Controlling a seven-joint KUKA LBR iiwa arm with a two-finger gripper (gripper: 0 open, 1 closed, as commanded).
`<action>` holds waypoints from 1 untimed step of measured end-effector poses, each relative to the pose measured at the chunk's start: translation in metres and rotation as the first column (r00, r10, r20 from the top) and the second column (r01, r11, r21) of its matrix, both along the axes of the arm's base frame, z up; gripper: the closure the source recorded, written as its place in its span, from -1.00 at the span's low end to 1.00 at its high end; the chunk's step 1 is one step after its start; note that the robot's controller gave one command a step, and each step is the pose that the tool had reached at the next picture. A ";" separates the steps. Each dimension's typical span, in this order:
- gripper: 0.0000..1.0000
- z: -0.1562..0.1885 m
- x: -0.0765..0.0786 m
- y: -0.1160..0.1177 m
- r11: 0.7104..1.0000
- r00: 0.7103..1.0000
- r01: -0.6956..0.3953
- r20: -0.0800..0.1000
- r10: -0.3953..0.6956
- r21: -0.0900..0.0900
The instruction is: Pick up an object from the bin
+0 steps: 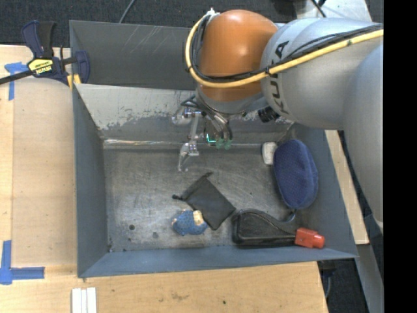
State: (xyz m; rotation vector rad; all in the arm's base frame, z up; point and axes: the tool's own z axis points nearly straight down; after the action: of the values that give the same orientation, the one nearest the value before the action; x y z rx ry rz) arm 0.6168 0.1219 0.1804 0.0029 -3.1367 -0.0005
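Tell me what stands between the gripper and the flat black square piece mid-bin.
Nothing visible. The gripper hangs over bare bin floor beyond the flat black square piece; the small blue-and-white lump lies at its near side.

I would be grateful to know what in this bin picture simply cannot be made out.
- Small white thing, camera view: too small to name, and its right side sits against or behind the blue oval pad.
- Blue crumpled thing, camera view: kind unclear. Whether it lies under the black flat square or just beside it cannot be told.
- Bin's back wall, camera view: its right stretch is hidden by the arm's grey body.
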 end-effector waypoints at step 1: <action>-1.00 -0.105 -0.040 -0.054 0.920 0.920 -0.393 0.015 0.393 0.001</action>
State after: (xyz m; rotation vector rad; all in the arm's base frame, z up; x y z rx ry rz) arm 0.5768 0.0675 0.0755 0.6346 -3.0863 -0.0049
